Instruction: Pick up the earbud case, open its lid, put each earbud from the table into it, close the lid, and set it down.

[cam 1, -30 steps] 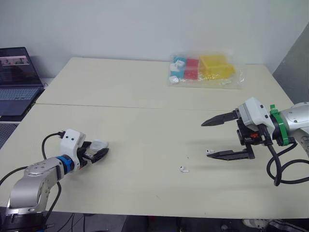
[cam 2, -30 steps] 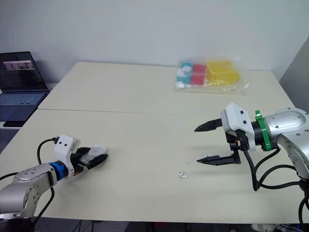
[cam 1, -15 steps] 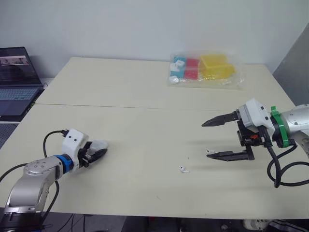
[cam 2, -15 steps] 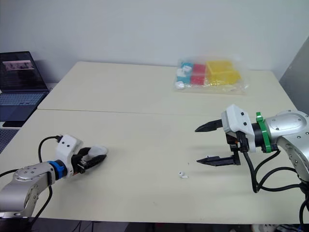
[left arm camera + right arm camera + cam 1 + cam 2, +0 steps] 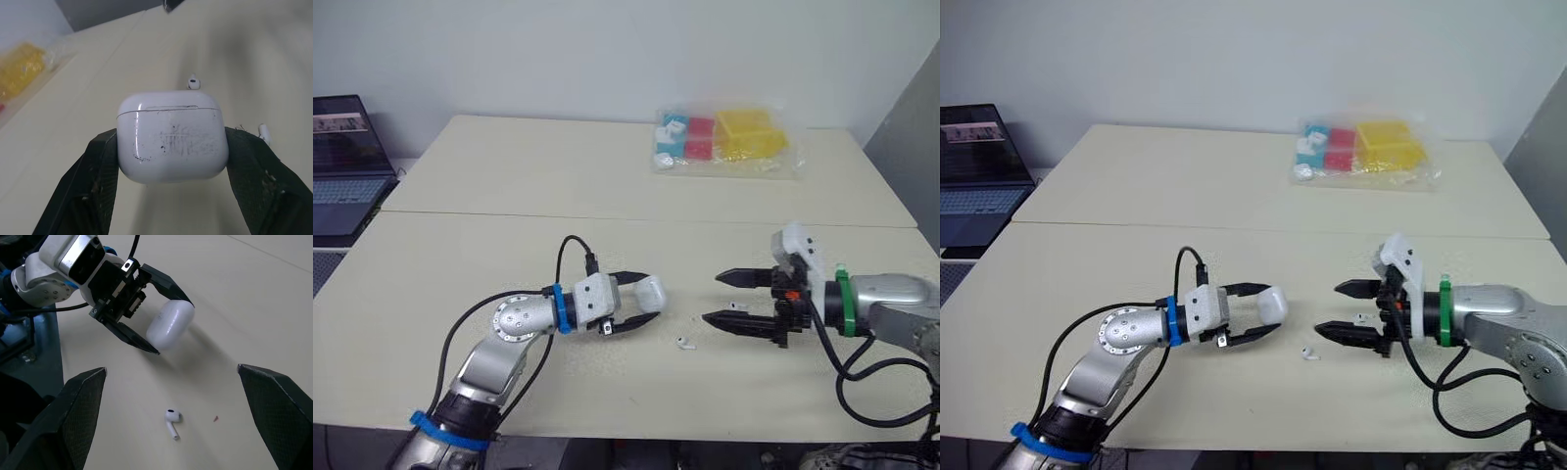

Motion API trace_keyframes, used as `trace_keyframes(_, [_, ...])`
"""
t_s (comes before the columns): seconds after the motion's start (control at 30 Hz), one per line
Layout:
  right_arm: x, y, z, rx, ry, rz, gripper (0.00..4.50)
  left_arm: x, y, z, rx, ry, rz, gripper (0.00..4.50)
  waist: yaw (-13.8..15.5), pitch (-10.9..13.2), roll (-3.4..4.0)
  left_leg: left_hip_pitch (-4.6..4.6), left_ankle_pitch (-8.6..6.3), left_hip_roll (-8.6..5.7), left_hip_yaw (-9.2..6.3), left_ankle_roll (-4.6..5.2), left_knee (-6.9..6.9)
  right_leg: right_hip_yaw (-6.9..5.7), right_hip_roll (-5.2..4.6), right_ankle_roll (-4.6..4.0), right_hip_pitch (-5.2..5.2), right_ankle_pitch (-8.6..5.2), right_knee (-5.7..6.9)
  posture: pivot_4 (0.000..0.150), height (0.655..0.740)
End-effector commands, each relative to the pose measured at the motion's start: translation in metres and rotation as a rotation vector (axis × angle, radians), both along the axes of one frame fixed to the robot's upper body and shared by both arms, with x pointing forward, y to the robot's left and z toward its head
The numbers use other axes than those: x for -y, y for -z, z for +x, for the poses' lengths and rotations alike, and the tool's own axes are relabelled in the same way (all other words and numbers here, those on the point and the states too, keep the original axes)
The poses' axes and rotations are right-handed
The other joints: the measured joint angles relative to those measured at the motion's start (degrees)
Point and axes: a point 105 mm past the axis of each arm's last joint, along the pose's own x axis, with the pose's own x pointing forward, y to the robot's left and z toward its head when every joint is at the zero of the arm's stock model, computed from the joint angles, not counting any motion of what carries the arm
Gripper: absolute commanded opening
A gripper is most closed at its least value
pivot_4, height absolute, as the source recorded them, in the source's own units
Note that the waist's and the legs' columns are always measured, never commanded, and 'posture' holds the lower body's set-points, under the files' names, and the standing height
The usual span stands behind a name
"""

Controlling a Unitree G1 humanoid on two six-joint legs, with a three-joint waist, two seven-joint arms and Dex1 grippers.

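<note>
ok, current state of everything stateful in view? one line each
earbud case: lid closed, clamped in left gripper
left gripper: shut on the case
right gripper: open, empty
middle earbud: loose on table, out of case
right earbud: loose on table beside right gripper's lower finger
laptop: open, screen lit

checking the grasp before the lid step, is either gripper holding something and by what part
The left gripper holds the earbud case, one finger on each side wall. The right gripper is open, empty.
</note>
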Motion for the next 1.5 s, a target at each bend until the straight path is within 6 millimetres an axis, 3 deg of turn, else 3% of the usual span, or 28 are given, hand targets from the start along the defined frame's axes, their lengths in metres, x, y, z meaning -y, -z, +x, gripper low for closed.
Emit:
trace_keyframes(0.03, [-0.011,0.006,0.006,-0.073,0.060,0.050,4.50,0.013,-0.012,-0.005,0.133,0.093,-0.006,2.79,-0.2,0.0,-0.02,-0.01,0.00,-0.02,0.02,0.00,0.04,0.02,0.05,0.00,0.01,0.00,0.00,0.150,0.7400])
trace_keyframes(0.53, [-0.035,0.020,0.017,-0.247,0.097,0.177,4.50,0.017,-0.015,-0.008,0.186,0.115,-0.044,2.79,-0.6,0.0,-0.01,-0.04,0.00,0.06,0.01,0.01,0.04,0.04,0.23,0.04,0.00,0.01,-0.02,0.150,0.7400])
trace_keyframes(0.67, [-0.036,0.019,0.018,-0.262,0.089,0.185,3.54,0.018,-0.015,-0.009,0.185,0.117,-0.047,2.79,-0.7,0.0,-0.01,-0.04,0.00,0.06,0.01,0.01,0.04,0.04,0.29,0.04,0.00,0.01,-0.02,0.150,0.7400])
trace_keyframes(0.9, [-0.037,0.017,0.017,-0.291,0.069,0.204,0.87,0.018,-0.015,-0.010,0.183,0.114,-0.061,2.79,-0.7,0.0,-0.01,-0.04,-0.01,0.07,0.00,0.01,0.04,0.04,0.34,0.04,-0.01,0.00,-0.03,0.150,0.7400])
trace_keyframes(1.23, [-0.039,0.016,0.013,-0.316,0.039,0.210,0.80,0.019,-0.022,-0.006,0.193,0.097,-0.104,2.79,-0.7,0.0,-0.01,-0.05,-0.01,0.08,0.01,0.02,0.03,0.04,0.34,0.04,-0.01,0.00,-0.04,0.150,0.7400])
trace_keyframes(1.4, [-0.037,0.014,0.015,-0.300,0.037,0.190,0.80,0.018,-0.027,-0.004,0.146,0.086,-0.128,4.36,-0.7,0.0,-0.01,-0.05,-0.01,0.08,0.00,0.02,0.03,0.04,0.35,0.04,-0.01,0.00,-0.04,0.150,0.7400])
trace_keyframes(1.5, [-0.032,0.010,0.018,-0.245,0.028,0.110,0.80,0.000,-0.004,0.002,-0.098,0.038,0.025,4.50,-0.9,0.0,0.01,-0.07,-0.01,0.07,0.01,0.02,0.03,0.05,0.43,0.04,-0.05,0.00,-0.04,0.150,0.7400])
